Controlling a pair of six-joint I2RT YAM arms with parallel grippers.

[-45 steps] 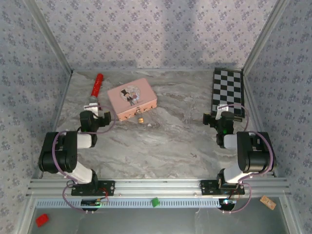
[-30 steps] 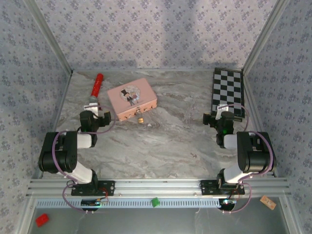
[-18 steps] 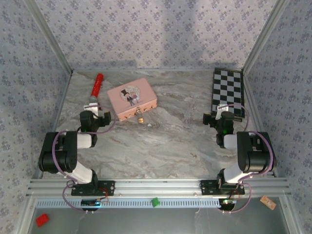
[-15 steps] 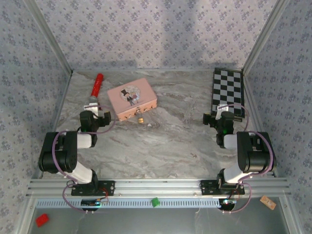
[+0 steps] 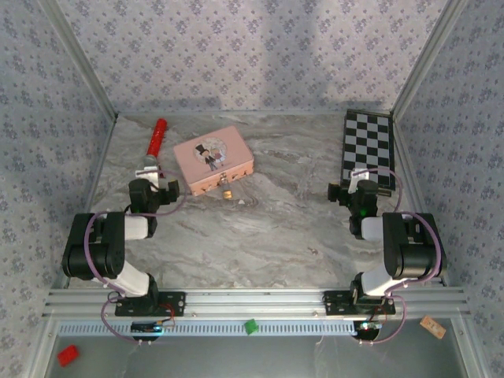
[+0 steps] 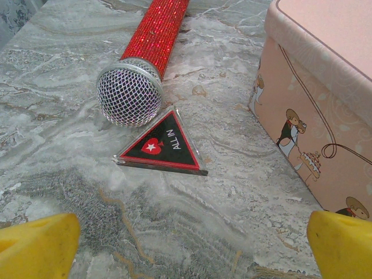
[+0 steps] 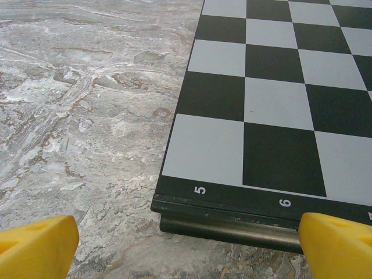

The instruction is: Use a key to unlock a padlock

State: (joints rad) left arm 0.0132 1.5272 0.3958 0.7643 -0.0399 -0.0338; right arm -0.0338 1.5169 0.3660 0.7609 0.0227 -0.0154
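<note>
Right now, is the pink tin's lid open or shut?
Shut: the pink tin lies flat with its lid down, and the padlock sits by its near edge. Whether the padlock is locked: cannot tell, too small.

Near the far edge of the table [image 5: 268, 236], left of centre: pink tin [image 5: 213, 157], padlock [image 5: 226, 191] right at its near side. By the far-left corner, red microphone [image 5: 156, 138]. Along the right edge, checkerboard [image 5: 368, 148]. Near the microphone's head, left gripper [image 5: 146, 172]; at the board's near end, right gripper [image 5: 360, 175].
</note>
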